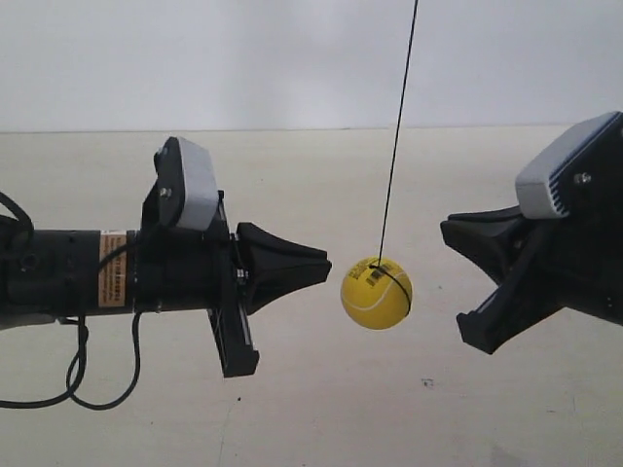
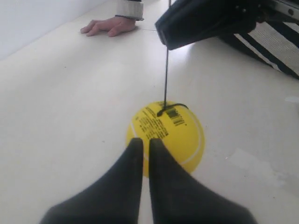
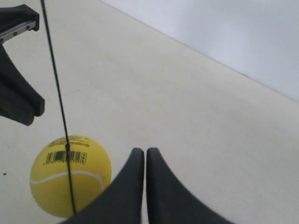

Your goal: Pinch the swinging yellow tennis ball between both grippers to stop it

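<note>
Pale bench (image 1: 311, 409) fills the lower part of the exterior view, with a plain white wall (image 1: 243, 58) behind it. The yellow tennis ball (image 1: 377, 293) hangs in the air over this bench on a thin black string (image 1: 397, 126) that slants up and out of the picture. A band of the string wraps the ball beside a small black barcode print.

The ball sits between two arms. The gripper at the exterior view's left (image 1: 326, 268) points its black wedge tip at the ball from just beside it, with a small gap showing. The gripper at the exterior view's right (image 1: 448, 230) is farther off, well apart from the ball. Each arm carries a grey box (image 1: 195, 185) above its wrist.

In the left wrist view the left gripper (image 2: 144, 141) has its fingers drawn together with only a slit between them, and the ball (image 2: 173, 135) lies straight ahead of the tips. A person's hand (image 2: 110, 25) rests flat on the bench far behind.

In the right wrist view the right gripper (image 3: 144, 150) likewise has its fingers nearly closed on nothing, and the ball (image 3: 88, 172) hangs off to one side of them.
</note>
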You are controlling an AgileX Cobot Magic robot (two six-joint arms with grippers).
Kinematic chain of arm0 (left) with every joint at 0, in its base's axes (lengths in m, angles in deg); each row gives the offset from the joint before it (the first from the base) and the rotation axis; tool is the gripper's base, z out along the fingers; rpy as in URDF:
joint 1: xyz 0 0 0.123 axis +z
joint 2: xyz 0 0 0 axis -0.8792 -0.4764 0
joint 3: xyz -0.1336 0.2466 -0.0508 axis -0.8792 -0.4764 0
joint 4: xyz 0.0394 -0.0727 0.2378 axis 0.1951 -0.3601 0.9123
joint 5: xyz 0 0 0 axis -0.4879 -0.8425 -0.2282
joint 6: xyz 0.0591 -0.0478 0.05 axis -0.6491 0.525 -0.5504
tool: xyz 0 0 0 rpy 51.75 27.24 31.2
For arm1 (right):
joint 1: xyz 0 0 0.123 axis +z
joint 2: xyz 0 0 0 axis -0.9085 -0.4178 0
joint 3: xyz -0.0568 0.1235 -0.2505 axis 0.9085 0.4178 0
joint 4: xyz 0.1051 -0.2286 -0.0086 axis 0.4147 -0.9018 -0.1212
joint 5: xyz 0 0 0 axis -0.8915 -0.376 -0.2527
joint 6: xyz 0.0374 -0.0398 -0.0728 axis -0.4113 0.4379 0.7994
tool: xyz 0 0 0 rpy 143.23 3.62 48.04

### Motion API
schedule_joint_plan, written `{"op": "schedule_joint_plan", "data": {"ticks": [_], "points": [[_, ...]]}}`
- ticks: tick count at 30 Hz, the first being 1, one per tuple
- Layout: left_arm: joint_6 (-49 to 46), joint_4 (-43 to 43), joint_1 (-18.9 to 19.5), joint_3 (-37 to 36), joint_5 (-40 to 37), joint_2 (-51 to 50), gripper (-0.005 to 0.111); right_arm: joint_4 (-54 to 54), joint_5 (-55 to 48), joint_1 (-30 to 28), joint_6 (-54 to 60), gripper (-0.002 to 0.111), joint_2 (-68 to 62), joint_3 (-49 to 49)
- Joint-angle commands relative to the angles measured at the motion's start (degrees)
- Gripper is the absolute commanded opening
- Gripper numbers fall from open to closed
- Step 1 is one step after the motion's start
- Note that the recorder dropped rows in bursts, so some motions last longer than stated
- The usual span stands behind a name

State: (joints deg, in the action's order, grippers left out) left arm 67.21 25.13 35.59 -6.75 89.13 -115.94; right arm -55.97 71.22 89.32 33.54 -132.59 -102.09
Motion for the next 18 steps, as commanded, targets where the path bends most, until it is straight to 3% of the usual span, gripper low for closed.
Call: {"op": "schedule_joint_plan", "data": {"ticks": [1,8,18], "points": [[4.3,0.0,0.2,-0.8,-1.9,5.4,0.005,0.4,-1.1,0.0,-0.4,0.000,2.2,0.1],[5.9,-0.5,0.2,-4.6,-7.1,15.2,0.005,0.3,0.0,0.0,-1.0,0.000,6.5,1.7],[6.9,-11.6,0.2,-10.3,-21.1,33.4,0.005,0.8,-1.0,0.0,-1.0,0.000,20.6,5.0]]}}
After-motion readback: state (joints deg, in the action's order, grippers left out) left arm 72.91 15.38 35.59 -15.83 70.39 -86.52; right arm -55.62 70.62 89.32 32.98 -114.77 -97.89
